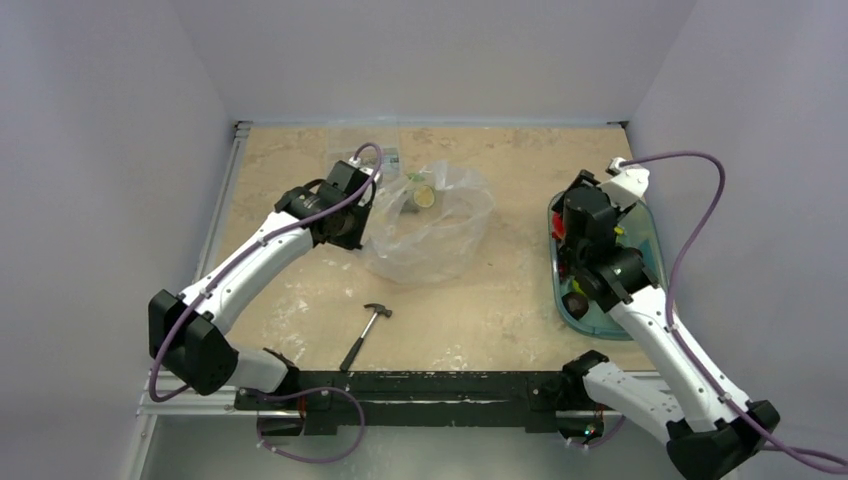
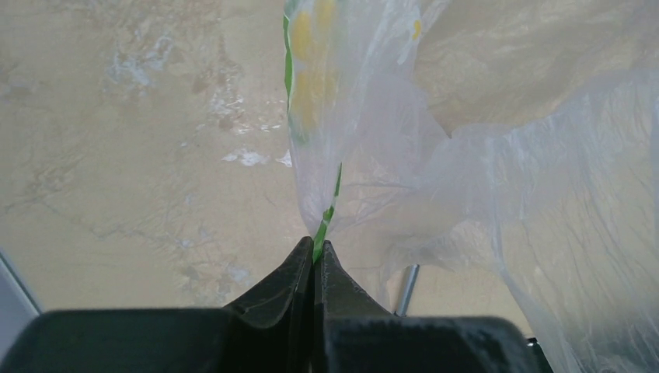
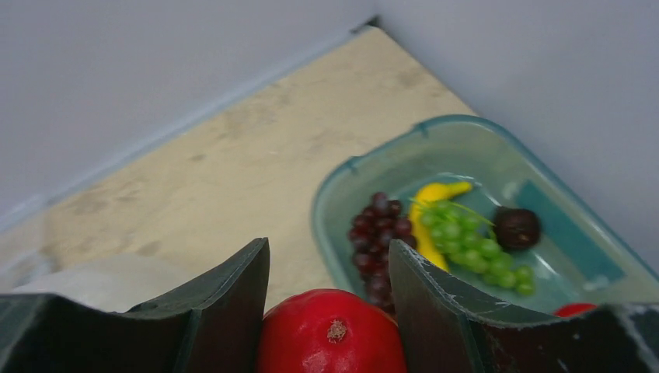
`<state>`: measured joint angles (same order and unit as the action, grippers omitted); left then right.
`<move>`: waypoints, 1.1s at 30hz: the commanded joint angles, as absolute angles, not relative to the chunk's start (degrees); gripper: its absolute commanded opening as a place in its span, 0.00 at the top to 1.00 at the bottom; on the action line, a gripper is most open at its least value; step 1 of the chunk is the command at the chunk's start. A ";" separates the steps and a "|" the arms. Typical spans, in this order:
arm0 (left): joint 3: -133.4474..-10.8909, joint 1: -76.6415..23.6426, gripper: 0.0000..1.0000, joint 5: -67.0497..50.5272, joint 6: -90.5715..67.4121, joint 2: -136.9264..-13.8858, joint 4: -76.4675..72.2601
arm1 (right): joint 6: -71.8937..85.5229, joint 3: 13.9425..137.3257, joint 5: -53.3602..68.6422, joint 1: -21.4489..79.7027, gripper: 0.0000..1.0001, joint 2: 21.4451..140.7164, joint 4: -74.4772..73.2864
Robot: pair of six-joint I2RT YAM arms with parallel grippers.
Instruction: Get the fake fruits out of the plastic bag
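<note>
1. Nearest, a hammer (image 1: 365, 337) lies on the table (image 1: 300, 300) just beyond the arm bases, apart from everything else.
2. Right hand (image 3: 328, 252): at the left side of the teal tray (image 3: 435, 128), with a finger on each side of a red fruit (image 3: 332, 338), gripping it.
3. In the tray beyond: purple grapes (image 3: 377, 237), a banana (image 3: 431, 194) and green grapes (image 3: 466, 241) lying against the banana. A dark plum (image 3: 517, 228) sits just past them.
4. Left hand (image 2: 313, 250): jaws fully closed, pinching a green-striped edge of the plastic bag (image 1: 430, 230).
5. The bag sits crumpled at mid-table, right of the left hand and well apart from the tray.
6. In the bag's far part there is a yellowish piece (image 1: 425, 196); its kind cannot be told.
</note>
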<state>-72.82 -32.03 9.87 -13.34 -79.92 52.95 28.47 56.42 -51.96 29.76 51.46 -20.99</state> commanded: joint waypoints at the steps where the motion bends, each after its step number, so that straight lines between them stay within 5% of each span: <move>1: -71.66 -30.09 1.00 14.92 -12.25 -80.34 50.63 | 30.57 52.25 -50.75 19.85 1.00 53.95 -24.51; 5: -68.72 -29.76 0.85 14.10 -12.24 -77.77 47.85 | 32.04 49.83 -46.23 13.23 1.00 58.87 -24.41; 15: -61.34 -29.71 0.14 9.18 -9.05 -62.24 38.22 | 34.84 48.82 -39.87 6.72 1.00 66.82 -25.00; 19: -59.05 -29.72 0.06 7.50 -8.45 -57.29 34.82 | 35.46 47.91 -40.22 6.67 1.00 67.92 -25.70; 28: -55.07 -29.72 0.06 11.63 -5.71 -49.77 29.80 | 34.30 45.54 -38.56 6.42 0.52 68.64 -25.26; 33: -50.70 -29.74 0.05 11.96 -2.38 -45.31 24.04 | 31.11 47.52 -38.83 6.42 0.17 69.95 -27.57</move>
